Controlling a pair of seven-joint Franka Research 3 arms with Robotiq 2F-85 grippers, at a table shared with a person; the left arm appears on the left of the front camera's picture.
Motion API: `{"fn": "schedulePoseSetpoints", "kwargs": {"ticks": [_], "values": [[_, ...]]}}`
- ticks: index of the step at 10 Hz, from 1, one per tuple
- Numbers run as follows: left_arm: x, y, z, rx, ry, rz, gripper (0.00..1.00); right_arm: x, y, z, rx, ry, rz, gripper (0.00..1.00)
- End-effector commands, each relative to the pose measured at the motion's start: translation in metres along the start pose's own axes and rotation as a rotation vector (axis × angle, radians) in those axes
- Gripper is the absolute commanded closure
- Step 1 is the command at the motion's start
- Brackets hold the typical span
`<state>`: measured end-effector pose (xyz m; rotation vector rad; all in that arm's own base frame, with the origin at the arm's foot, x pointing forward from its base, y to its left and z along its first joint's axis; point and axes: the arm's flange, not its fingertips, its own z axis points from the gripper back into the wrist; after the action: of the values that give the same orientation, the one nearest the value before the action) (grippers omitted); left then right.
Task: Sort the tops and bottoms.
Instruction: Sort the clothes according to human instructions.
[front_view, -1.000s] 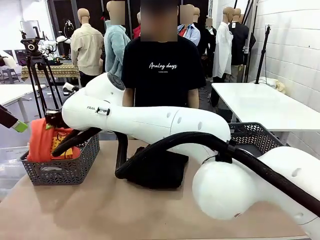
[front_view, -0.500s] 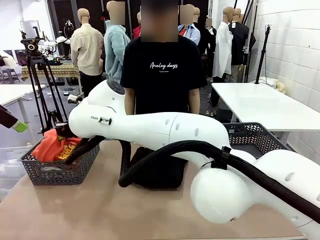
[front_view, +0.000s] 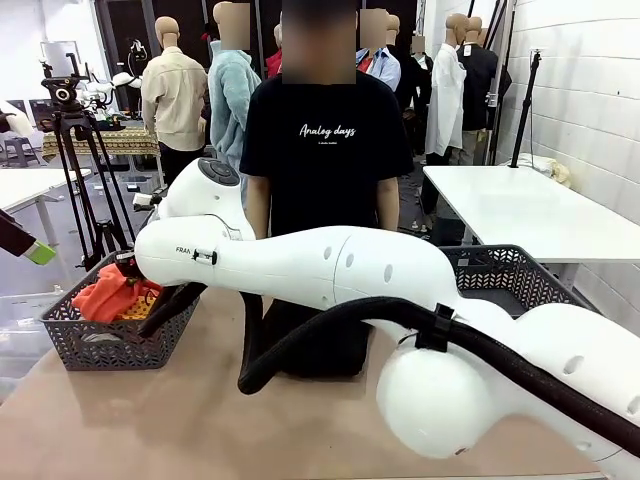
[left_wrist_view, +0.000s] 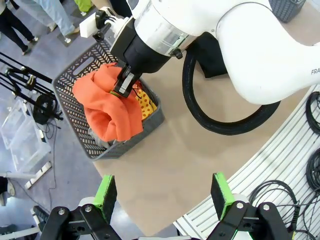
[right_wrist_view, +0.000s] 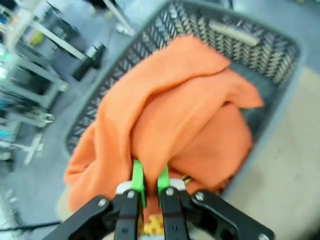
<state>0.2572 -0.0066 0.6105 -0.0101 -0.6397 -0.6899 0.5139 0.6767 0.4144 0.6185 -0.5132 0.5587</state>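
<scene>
Reaching across the table (front_view: 150, 420), the right arm (front_view: 330, 265) hangs over the grey basket (front_view: 100, 345) on the robot's left, with black bottoms (front_view: 340, 352) lying mid-table. The right gripper (right_wrist_view: 149, 175) pinches the orange top (right_wrist_view: 175, 115) bunched in that basket; the left gripper (left_wrist_view: 162, 192) stands wide open, empty

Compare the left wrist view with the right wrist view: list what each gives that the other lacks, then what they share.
Left wrist view: the left hand, open above the table; the grey basket seen from above; and a black garment partly behind the right arm.
Right wrist view: a close look along the right hand, its green pads pinched on a fold of cloth.
Both: the orange top lying in the basket, gripped by the right hand.
</scene>
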Motion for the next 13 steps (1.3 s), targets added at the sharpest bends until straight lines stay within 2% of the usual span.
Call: {"fn": "schedulePoseSetpoints", "kwargs": {"ticks": [1,5,6,10,11,12,13], "values": [[0.000,0.000,0.000,0.001,0.001,0.000,0.02,0.074,0.024,-0.053,-0.031,-0.007,-0.021,0.85],[0.000,0.000,0.000,0.001,0.001,0.000,0.02,0.085,0.029,-0.037,-0.028,-0.065,-0.009,0.07],[0.000,0.000,0.000,0.001,0.001,0.000,0.02,0.090,0.030,-0.030,-0.025,-0.084,-0.007,0.00],[0.000,0.000,0.000,0.001,0.001,0.000,0.02,0.108,0.043,0.004,-0.020,-0.116,-0.004,0.00],[0.000,0.000,0.000,0.001,0.001,0.000,0.02,0.113,0.043,0.011,-0.025,-0.094,-0.011,0.00],[0.000,0.000,0.000,0.001,0.001,0.000,0.02,0.035,0.017,0.050,0.015,-0.111,0.009,0.00],[0.000,0.000,0.000,0.001,0.001,0.000,0.02,0.035,0.017,0.050,0.015,-0.111,0.009,0.00]]}}
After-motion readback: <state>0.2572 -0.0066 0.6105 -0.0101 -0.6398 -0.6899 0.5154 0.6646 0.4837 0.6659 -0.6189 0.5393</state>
